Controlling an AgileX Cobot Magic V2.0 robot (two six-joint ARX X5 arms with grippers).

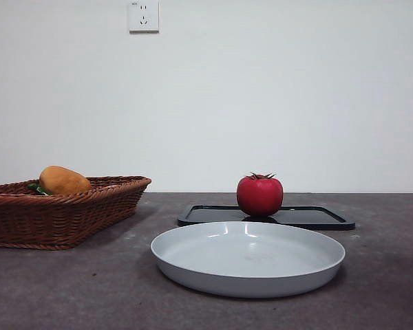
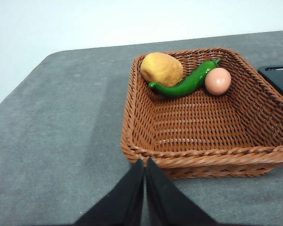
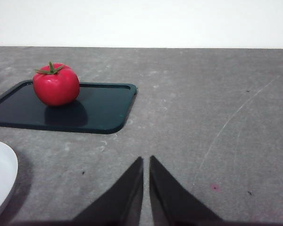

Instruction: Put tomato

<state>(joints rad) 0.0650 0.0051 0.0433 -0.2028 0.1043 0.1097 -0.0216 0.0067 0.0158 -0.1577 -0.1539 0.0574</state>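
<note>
The red tomato (image 1: 259,195) with a dark green stem stands upright on a flat black tray (image 1: 310,217) behind a grey plate (image 1: 193,254). In the right wrist view the tomato (image 3: 56,84) sits on the tray (image 3: 104,110), some way from my right gripper (image 3: 146,162), which is shut and empty over bare table. My left gripper (image 2: 145,165) is shut and empty, just outside the near wall of a wicker basket (image 2: 203,157). Neither gripper shows in the front view.
The basket (image 1: 89,206) at the left holds an orange-brown oval fruit (image 2: 162,68), a green pepper (image 2: 186,84) and an egg (image 2: 218,81). A corner of the plate (image 3: 0,174) shows in the right wrist view. A wall with a socket (image 1: 143,16) stands behind.
</note>
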